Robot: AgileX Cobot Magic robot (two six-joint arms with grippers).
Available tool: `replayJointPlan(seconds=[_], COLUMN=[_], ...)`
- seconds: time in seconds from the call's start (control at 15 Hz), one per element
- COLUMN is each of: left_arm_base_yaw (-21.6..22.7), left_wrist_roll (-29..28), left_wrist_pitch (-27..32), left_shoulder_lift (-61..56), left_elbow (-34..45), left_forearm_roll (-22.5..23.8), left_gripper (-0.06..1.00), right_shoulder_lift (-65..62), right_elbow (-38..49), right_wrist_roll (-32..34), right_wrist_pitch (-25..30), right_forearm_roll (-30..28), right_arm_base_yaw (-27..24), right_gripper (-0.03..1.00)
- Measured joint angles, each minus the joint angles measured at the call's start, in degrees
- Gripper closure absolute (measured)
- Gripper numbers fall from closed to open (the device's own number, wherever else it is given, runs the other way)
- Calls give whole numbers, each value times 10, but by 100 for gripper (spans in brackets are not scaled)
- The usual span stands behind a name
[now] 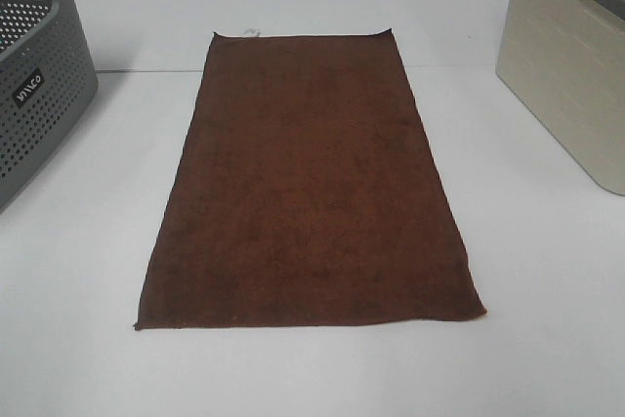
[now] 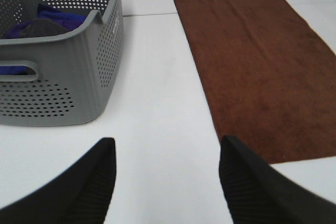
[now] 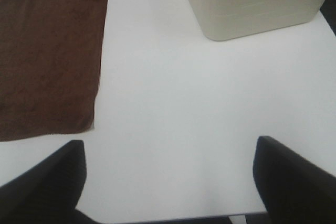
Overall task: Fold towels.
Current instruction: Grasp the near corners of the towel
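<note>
A dark reddish-brown rectangular terry-cloth towel (image 1: 311, 183) lies spread flat and lengthwise in the middle of the smooth white desk (image 1: 547, 290). It sits well apart from the grey perforated plastic basket (image 1: 39, 95) on the left and the plain beige hard-sided bin (image 1: 576, 75) on the right. A small pale tag (image 1: 252, 32) peeks out at its far hem, and some blue cloth (image 2: 52, 19) sits heaped in the basket. The left fingers (image 2: 89, 187) stand apart with nothing between them, high over bare desk, well away from the towel's near left corner. The right fingers (image 3: 47, 177) are spread wide and empty too, well away from the near right corner. To my eye the towel will be light, soft and limp, drooping wherever it isn't supported, though its nubby pile should grip well against the ribbed black pads. It lies thin and close to the slick desk, so I'd take it by the two near corners at the hem. Each pinch should go low enough to catch the edge, so the cloth lifts evenly.
</note>
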Motion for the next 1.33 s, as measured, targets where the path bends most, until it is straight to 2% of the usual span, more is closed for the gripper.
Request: replayJointPlan(seconds=[0.13,0.33,0.53,0.8,1.13,1.2,1.33], left_arm_base_yaw=[0,0,0,0,0,0,-9], left_wrist_roll=[-11,-7,50,180,419,519,585], left_wrist_pitch=[-68,-85,-95,-139,-191,-198,-197], left_shoulder_lift=[76,204,367,566,799,869,923], left_elbow=[6,7,7,7,7,-1,-25], left_forearm_roll=[-74,-150,-225,-353,-577,-660,-707], left_gripper=[38,38,38,38,38,38,38], right_shoulder_lift=[117,259,396,551,726,779,822], right_elbow=[-25,-43,-56,-65,-76,-76,-77], right_wrist_roll=[6,6,6,-22,-189,-261,-333], right_wrist_pitch=[-6,-39,-77,-140,-221,-238,-241], right_forearm_roll=[15,67,101,159,309,379,444], right_arm_base_yaw=[0,0,0,0,0,0,0], right_gripper=[18,19,19,19,19,19,20])
